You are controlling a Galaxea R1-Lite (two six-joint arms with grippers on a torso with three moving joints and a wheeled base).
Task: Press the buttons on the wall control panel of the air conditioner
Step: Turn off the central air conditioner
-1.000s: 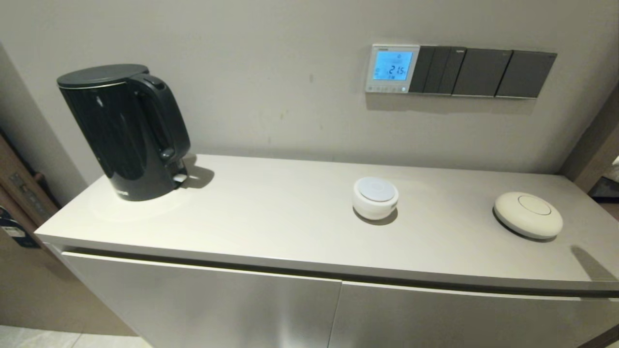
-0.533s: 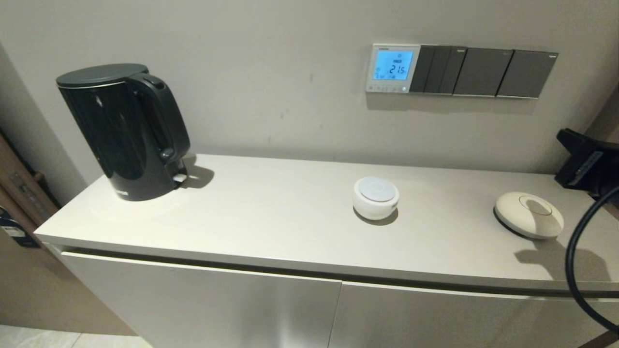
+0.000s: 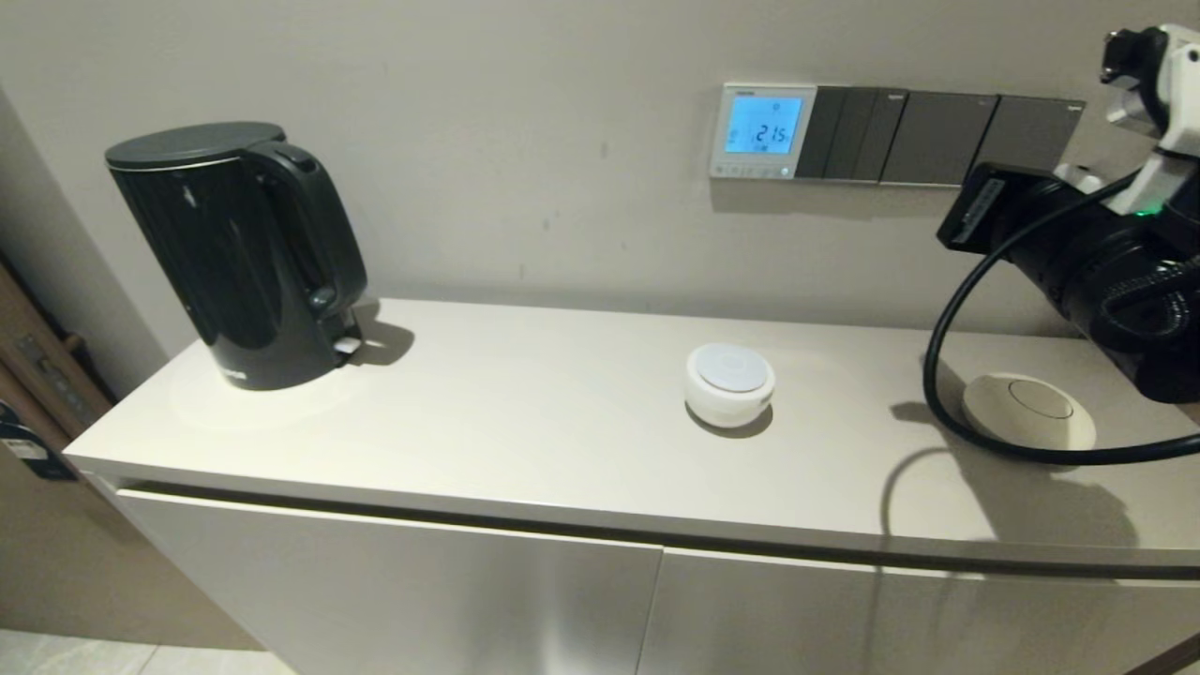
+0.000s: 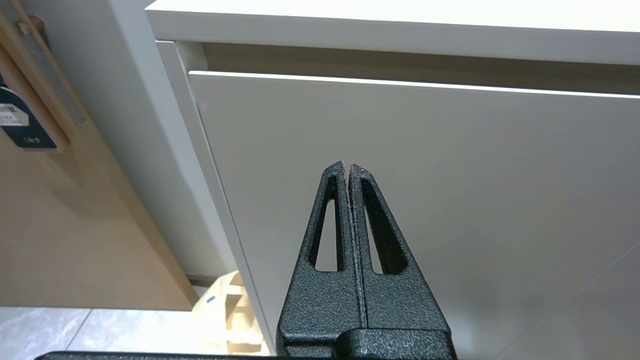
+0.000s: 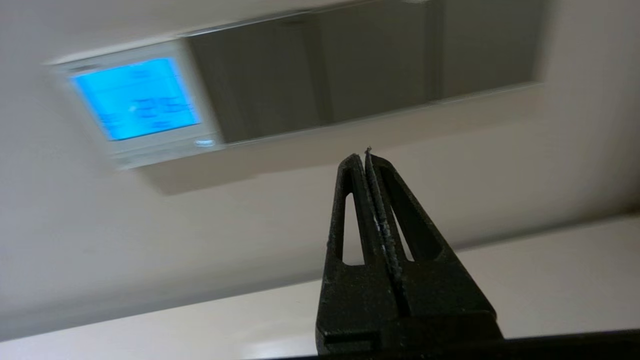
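The air conditioner's wall control panel [image 3: 761,130] is a small white-framed square on the wall with a glowing blue screen showing digits. The buttons [image 3: 750,171] are a row of tiny pale dots along its lower edge. The panel [image 5: 137,100] and buttons [image 5: 160,151] also show blurred in the right wrist view. My right arm [image 3: 1078,253] is raised at the right, below the rightmost switch plates. My right gripper [image 5: 364,155] is shut and empty, pointing at the bare wall below the switch plates, apart from the panel. My left gripper [image 4: 347,167] is shut and empty, low in front of the cabinet door.
Dark grey switch plates [image 3: 937,138] adjoin the panel on its right. On the countertop [image 3: 516,422] stand a black kettle [image 3: 239,253] at the left, a white round device [image 3: 728,382] below the panel, and a cream disc [image 3: 1027,408] under my right arm's hanging cable [image 3: 937,375].
My right arm has come in from the right edge and risen leftward toward the wall. It now covers part of the rightmost switch plate. The panel's screen stays lit.
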